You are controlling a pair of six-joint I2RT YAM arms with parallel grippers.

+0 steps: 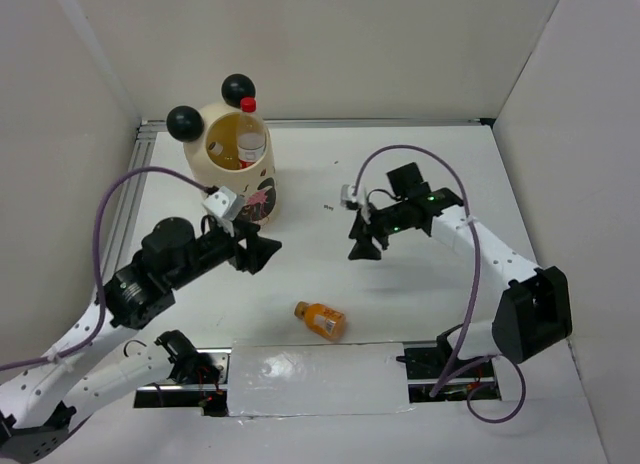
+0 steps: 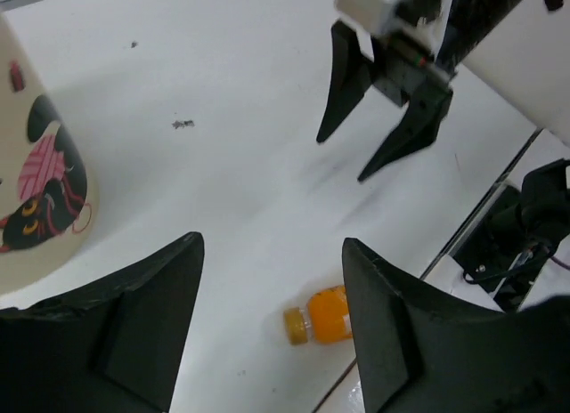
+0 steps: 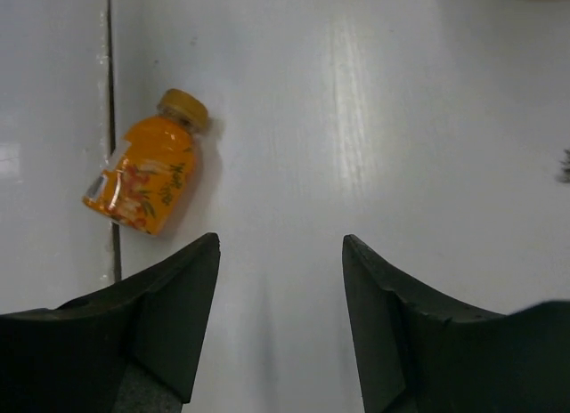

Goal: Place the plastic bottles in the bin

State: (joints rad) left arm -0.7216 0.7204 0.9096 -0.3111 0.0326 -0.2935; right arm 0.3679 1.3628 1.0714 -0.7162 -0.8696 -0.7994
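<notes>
Your left claw (image 1: 262, 252) hangs spread above the table (image 1: 430, 174), just in front of the bin (image 1: 225, 179), with nothing between its fingers; in its own wrist view the two dark fingers (image 2: 160, 315) stand wide apart over the white surface, with the orange bottle showing beyond them beside the right one. Your right claw (image 1: 366, 250) is likewise spread and holds nothing; it points down at the middle of the table, well apart from the left one, and you can see it from the left wrist camera (image 2: 343, 157) with both tips off the surface. The short orange bottle (image 1: 322, 319) lies on its side near the front edge, between the two arms and nearer to you than either claw; its cap points towards the left arm; the right wrist view shows it (image 3: 147, 173) up and to the left of that claw's fingers, touching neither. The bin stands upright at the back left; a red-capped bottle (image 1: 250, 124) stands inside it, cap poking above the rim; what else lies in there you cannot tell.
</notes>
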